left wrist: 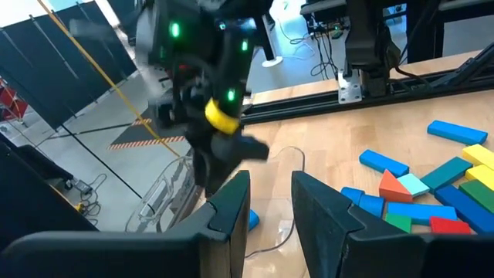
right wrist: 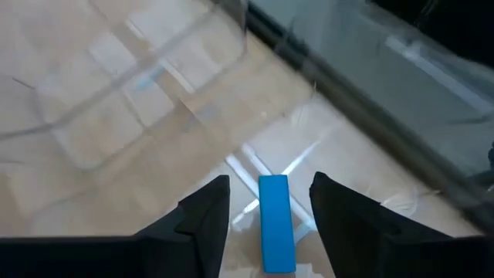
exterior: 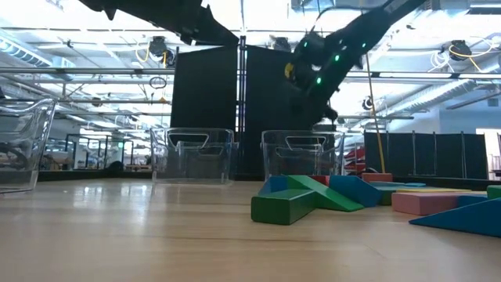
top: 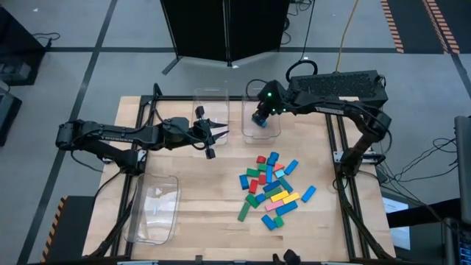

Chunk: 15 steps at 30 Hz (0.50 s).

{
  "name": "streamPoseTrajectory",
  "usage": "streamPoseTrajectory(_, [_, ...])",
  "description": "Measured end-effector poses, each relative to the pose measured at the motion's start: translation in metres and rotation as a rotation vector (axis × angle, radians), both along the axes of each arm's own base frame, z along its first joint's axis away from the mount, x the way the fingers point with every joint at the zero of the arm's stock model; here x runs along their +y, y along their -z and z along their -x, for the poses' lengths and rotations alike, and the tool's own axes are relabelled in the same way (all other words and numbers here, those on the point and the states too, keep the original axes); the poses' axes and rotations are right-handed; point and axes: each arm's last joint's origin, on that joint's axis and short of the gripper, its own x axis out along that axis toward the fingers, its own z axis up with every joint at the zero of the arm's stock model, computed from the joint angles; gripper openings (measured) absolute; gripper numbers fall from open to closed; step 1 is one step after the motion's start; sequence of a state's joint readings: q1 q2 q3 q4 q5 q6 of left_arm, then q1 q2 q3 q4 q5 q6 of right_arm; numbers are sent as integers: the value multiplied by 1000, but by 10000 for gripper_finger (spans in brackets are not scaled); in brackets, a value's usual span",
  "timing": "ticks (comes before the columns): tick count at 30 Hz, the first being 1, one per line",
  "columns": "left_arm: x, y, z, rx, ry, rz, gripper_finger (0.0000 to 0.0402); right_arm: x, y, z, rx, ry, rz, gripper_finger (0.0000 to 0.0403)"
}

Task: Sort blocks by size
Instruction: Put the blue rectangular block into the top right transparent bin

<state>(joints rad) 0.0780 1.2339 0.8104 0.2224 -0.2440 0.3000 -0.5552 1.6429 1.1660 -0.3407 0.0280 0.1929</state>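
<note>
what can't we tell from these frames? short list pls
- High view: the right gripper covers the floor of the bin under it, so the bin's contents are hidden.
- Right wrist view: the blue block lies between open fingers; whether it touches the floor or is mid-fall is unclear.
- Low view: the front green block screens a small part of the pile.
- Left wrist view: the right gripper blocks what is behind it.

The whole desk [top: 206,199] is seen from straight above; a level view is taken at desk height towards the clear bins [exterior: 301,155]. Close wrist views are given, the right one overlooking a bin [right wrist: 154,85]
</note>
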Motion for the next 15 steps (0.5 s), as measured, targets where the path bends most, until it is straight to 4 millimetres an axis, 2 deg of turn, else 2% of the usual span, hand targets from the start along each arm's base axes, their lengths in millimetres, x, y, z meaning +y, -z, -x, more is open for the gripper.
streamPoseTrajectory(7, [0,1,0,4,-1,5,100,21,-39,18,-49,-22,32,171])
streamPoseTrajectory(15, [0,1,0,6,-1,7,100,51,-49,31,59,-36,27,171])
